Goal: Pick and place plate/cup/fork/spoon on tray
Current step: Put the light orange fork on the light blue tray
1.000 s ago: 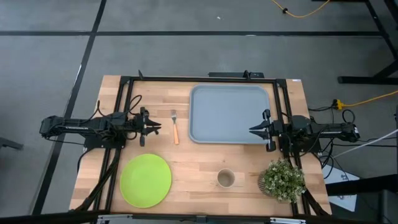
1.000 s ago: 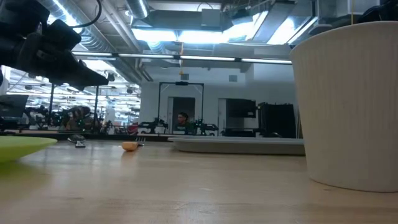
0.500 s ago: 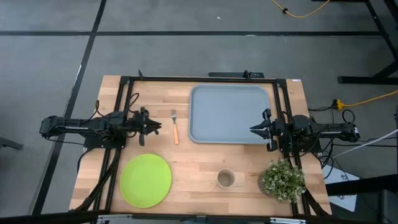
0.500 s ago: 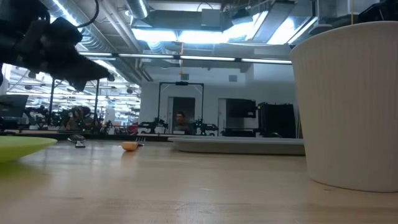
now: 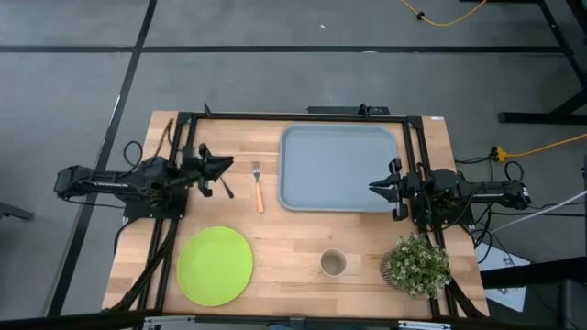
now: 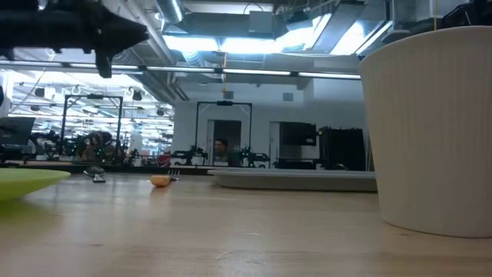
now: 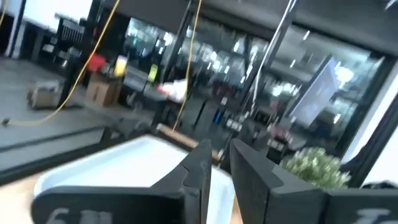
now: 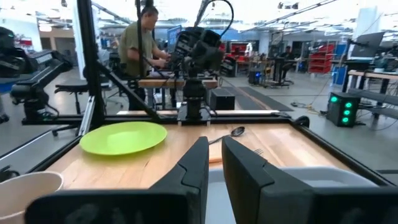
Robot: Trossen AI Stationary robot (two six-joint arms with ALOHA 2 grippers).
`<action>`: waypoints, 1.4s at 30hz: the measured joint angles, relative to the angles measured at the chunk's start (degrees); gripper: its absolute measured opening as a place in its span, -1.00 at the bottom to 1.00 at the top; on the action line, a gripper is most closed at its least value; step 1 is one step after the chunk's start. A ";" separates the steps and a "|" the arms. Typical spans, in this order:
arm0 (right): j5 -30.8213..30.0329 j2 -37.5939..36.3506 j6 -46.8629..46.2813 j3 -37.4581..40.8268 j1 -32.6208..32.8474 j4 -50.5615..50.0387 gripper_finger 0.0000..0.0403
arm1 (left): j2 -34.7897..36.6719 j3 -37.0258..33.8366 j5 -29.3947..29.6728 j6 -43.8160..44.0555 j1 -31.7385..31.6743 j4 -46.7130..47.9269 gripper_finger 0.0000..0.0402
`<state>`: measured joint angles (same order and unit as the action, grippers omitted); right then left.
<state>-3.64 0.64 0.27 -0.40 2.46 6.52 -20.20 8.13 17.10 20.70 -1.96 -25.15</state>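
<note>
Left end effector (image 5: 218,167), fingers nearly closed and empty, raised above the spoon (image 5: 225,187) beside the fork (image 5: 258,186); right end effector (image 5: 378,188) likewise, over the bare tray (image 5: 337,169); a misaligned descent could knock the slim spoon across the bench (image 5: 293,247).

Robotics lab or industrial workshop, open-plan. Wooden table (image 5: 303,266) with a black metal frame (image 5: 183,117) sits on a grey concrete floor marked with dark tape lines (image 5: 275,49); yellow cable (image 5: 454,18) trails near the far right corner. Low view shows exposed ceiling ducts and strip lights (image 6: 231,38), plus glass partitions behind. Right wrist view: a person (image 8: 140,43) working at a bench past the table's left edge, other robot arms on stands (image 8: 37,71), red shelving racks (image 8: 320,62), equipment with green indicator lights (image 8: 342,102).
</note>
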 joint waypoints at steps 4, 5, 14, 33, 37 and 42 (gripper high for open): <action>-0.38 0.00 -0.06 0.00 0.00 1.40 -0.74 | -11.41 9.95 0.05 -2.25 1.05 5.62 -0.74; -0.38 -0.01 -0.07 0.00 0.02 1.76 -0.74 | -14.39 12.57 -0.01 -3.36 1.30 7.87 -0.74; -0.35 -0.01 -0.02 0.00 0.00 1.79 -0.74 | -36.88 30.62 10.68 -10.47 0.99 22.14 -0.74; -0.33 0.00 0.22 0.00 0.02 0.70 -0.74 | -64.75 45.56 6.74 39.02 -7.05 54.67 -0.74; -0.32 -0.01 2.24 0.00 0.02 0.67 -0.74 | -67.72 47.15 2.00 43.95 -6.41 57.44 -0.74; -0.31 0.00 4.77 0.00 0.02 -0.73 -0.74 | -70.93 47.23 -1.25 47.96 -5.43 58.18 -0.74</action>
<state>-3.95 0.64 5.04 -0.40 2.48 5.79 -91.13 55.36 15.85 68.67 -7.39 33.03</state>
